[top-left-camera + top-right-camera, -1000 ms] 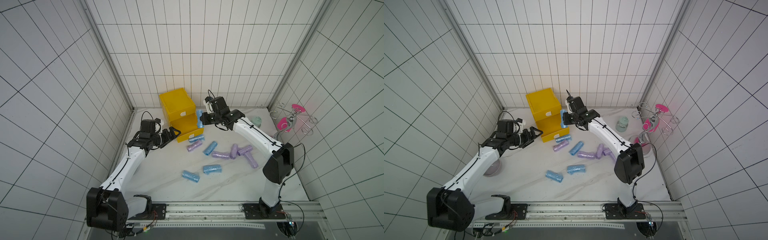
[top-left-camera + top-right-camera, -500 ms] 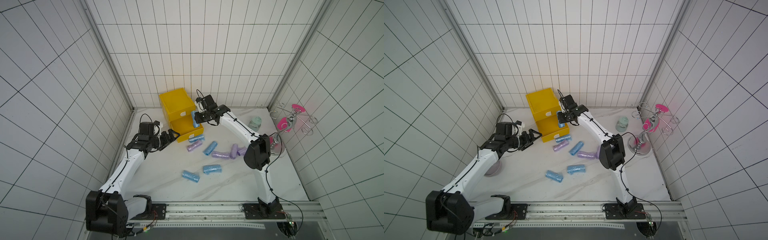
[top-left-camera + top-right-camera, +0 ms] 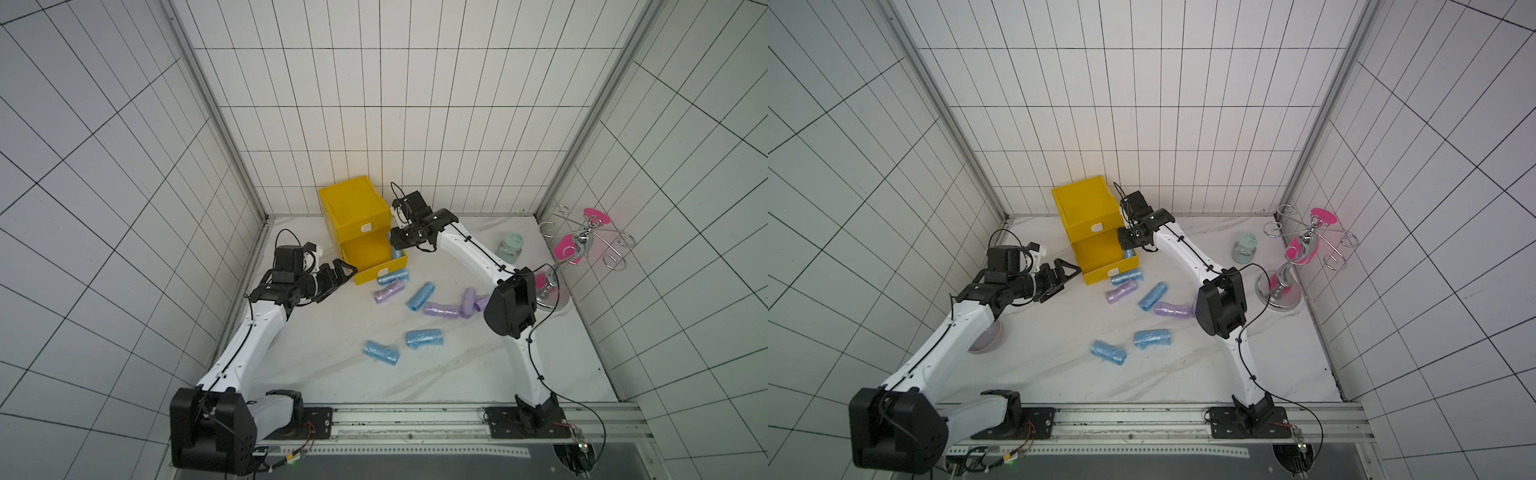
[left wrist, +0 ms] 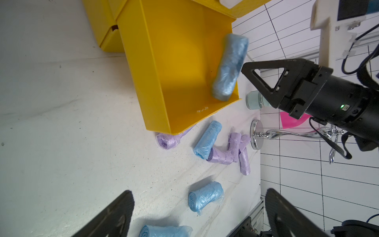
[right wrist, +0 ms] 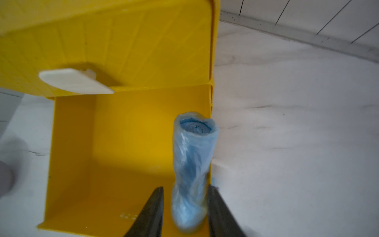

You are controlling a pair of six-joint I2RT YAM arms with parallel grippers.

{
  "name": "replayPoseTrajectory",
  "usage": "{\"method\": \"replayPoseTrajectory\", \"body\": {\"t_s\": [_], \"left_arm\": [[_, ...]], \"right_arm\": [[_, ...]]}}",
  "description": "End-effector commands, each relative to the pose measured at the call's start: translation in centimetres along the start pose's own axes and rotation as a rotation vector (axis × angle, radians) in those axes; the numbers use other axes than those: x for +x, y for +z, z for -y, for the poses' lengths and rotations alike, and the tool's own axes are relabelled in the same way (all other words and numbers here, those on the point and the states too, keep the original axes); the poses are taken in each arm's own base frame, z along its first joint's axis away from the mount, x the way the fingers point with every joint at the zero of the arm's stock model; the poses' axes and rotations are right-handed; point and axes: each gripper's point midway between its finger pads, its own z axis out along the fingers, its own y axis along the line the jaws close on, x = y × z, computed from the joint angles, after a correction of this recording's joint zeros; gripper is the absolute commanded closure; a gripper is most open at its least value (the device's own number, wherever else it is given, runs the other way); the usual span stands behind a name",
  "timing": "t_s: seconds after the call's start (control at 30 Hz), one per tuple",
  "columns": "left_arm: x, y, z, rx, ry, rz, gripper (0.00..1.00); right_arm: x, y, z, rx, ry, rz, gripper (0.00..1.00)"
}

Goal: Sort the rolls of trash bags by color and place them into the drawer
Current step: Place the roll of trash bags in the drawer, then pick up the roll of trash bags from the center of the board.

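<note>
Even, diffuse light falls from above on the white tiled walls (image 3: pixel 374 104) and the white marbled tabletop (image 3: pixel 332 374); shadows are faint and soft. Both top views are sharp, with wide-angle stretch toward the corners. In the wrist views, the light blue crinkly plastic roll (image 4: pixel 229 67) (image 5: pixel 192 164) in the yellow plastic drawer (image 5: pixel 123 143) is motion-smeared, and the dark fingers (image 5: pixel 151 213) of the right gripper (image 5: pixel 185 186) are out of focus.

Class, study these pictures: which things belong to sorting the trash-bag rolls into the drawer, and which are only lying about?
Belong to the job:
yellow drawer, pulled open
blue roll inside it
loose blue rolls on the table
lilac rolls on the table
right gripper, open around the roll in the drawer

Just lying about:
pale green jar
chrome stand
half-hidden bowl
</note>
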Motion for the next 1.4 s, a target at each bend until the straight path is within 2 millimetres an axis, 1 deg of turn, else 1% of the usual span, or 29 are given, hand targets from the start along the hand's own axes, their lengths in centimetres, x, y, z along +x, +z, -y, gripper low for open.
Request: {"method": "replayPoseTrajectory", "body": {"t_s": [0.0,0.07,0.17,0.27,0.37,0.43,0.5,0.53,0.57,0.63,0.77,0.83,0.97,1.07,1.13,1.37], "left_arm": [[0.3,-0.5,0.1,0.006,0.02,0.006,0.01],[0.4,-0.6,0.1,0.002,0.023,0.006,0.02],[0.6,-0.8,-0.1,-0.009,0.028,0.007,0.02],[1.0,-1.0,-0.5,-0.022,0.029,0.005,0.02],[1.6,-0.9,-1.0,-0.04,0.032,-0.002,0.02],[2.1,-0.8,-1.2,-0.054,0.042,-0.009,0.02],[2.8,-0.5,-1.2,-0.066,0.052,-0.021,0.02],[3.1,-0.4,-1.1,-0.066,0.057,-0.024,0.02],[3.4,-0.3,-1.0,-0.065,0.059,-0.024,0.03],[4.1,-0.2,-0.7,-0.057,0.061,-0.025,0.03],[5.1,0.2,-0.4,-0.061,0.076,-0.021,0.03],[5.6,0.4,-0.3,-0.064,0.081,-0.023,0.03],[6.8,1.0,-0.4,-0.063,0.081,-0.044,0.03],[7.4,1.2,-0.5,-0.065,0.083,-0.053,0.04],[7.5,1.2,-0.5,-0.065,0.085,-0.056,0.04],[7.5,1.4,-0.7,-0.071,0.086,-0.058,0.04]], "right_arm": [[-1.7,-1.5,-0.2,0.007,0.001,0.049,0.52],[-2.1,-2.4,-0.2,0.005,0.014,0.066,0.51],[-2.2,-3.8,-0.3,0.002,0.046,0.082,0.52],[-1.6,-5.2,-0.2,0.001,0.088,0.093,0.55],[-0.2,-6.4,0.2,-0.003,0.137,0.104,0.57],[1.4,-7.0,0.5,-0.014,0.175,0.102,0.59],[3.2,-7.3,1.1,-0.018,0.216,0.091,0.7],[4.2,-7.4,1.2,-0.026,0.235,0.082,0.69],[5.3,-7.3,1.5,-0.027,0.252,0.071,0.66],[7.6,-7.0,2.3,-0.013,0.282,0.036,0.63],[12.0,-5.5,3.7,-0.016,0.377,-0.026,0.64],[13.8,-4.4,4.2,-0.039,0.436,-0.048,0.63],[16.8,-2.2,5.2,-0.057,0.533,-0.086,0.57],[18.1,-0.7,5.8,-0.08,0.602,-0.099,0.55],[18.6,0.1,5.9,-0.094,0.628,-0.108,0.53],[19.5,2.1,6.2,-0.096,0.659,-0.137,0.49]]}}
